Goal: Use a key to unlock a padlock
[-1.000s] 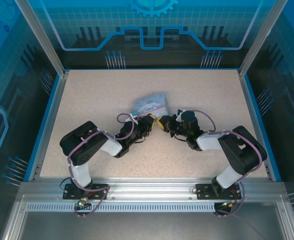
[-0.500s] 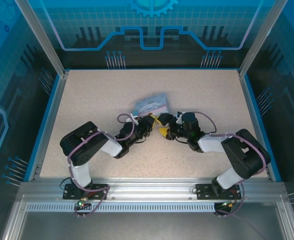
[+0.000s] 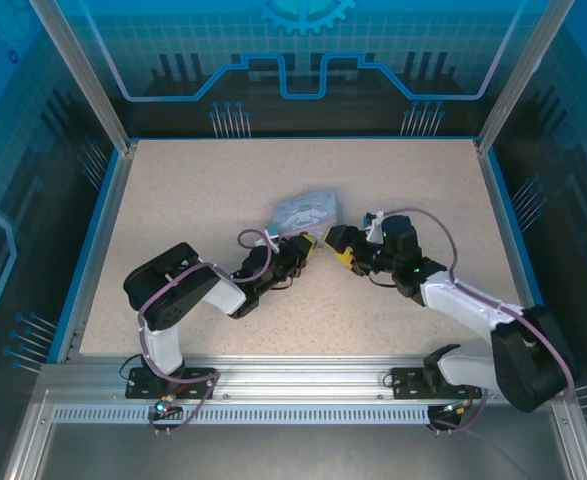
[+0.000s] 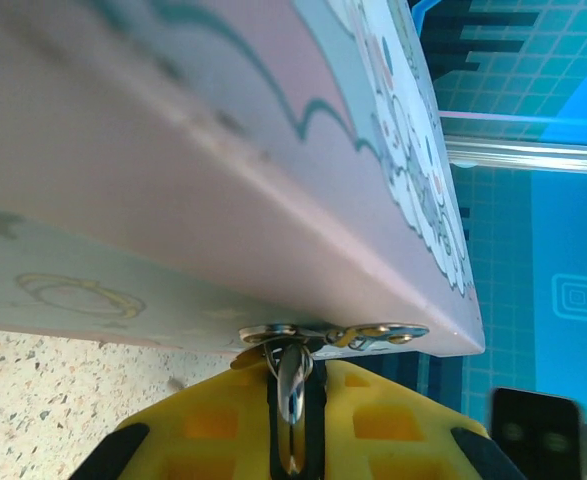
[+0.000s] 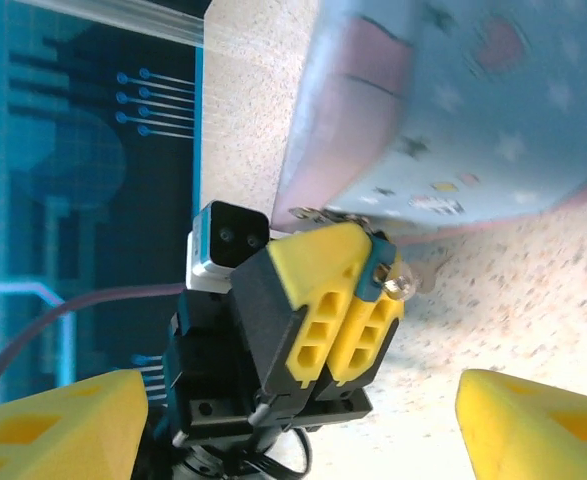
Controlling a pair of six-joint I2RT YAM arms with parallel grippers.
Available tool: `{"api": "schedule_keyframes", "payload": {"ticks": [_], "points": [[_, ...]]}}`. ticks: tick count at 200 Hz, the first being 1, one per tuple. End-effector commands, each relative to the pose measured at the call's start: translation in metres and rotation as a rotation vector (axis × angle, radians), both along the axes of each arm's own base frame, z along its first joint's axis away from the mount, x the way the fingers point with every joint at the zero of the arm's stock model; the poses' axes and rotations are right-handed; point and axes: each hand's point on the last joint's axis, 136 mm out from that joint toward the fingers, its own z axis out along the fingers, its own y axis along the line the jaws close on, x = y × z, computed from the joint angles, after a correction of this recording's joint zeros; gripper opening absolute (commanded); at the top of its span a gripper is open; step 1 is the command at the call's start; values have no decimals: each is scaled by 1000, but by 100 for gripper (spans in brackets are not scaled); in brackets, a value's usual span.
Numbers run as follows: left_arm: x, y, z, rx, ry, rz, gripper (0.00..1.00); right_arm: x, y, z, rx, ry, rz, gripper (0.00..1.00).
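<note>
L gripper [image 5: 345,300] is seen w/ jaws clamped on the padlock [image 5: 381,268], which is held right at the metal clasp [image 4: 333,335] on the edge of the pale-blue tin [image 3: 305,212]. In L wrist view a thin metal loop is pinched between the yellow fingers [image 4: 393,430]. R gripper [image 3: 336,245] is held just beside the L one, jaws wide apart, nothing gripped. The tin is set mid-table [image 3: 173,200], both arms reaching in toward it.
</note>
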Motion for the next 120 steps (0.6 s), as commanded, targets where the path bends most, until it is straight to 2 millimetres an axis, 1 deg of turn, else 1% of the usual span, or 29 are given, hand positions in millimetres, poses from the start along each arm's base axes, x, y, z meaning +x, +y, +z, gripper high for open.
{"api": "schedule_keyframes", "payload": {"ticks": [1, 17, 37, 55, 70, 120], "points": [[-3, -6, 2, -28, -1, -32, 0, -12, -24, -12, -343, -129, 108, 79], [-2, -8, 0, -25, 13, -43, 0, -11, -27, -11, -481, -232, 153, 76], [-3, -10, -4, -13, 35, -59, 0, -12, -20, -17, -573, -304, 231, 68], [-5, -11, -7, 10, 56, -73, 0, -13, -11, -22, -629, -346, 296, 62], [-7, -11, -10, 35, 78, -88, 0, -15, -5, -26, -664, -368, 336, 59], [-11, -11, -12, 88, 123, -130, 0, -18, 5, -36, -741, -437, 422, 47]]}}
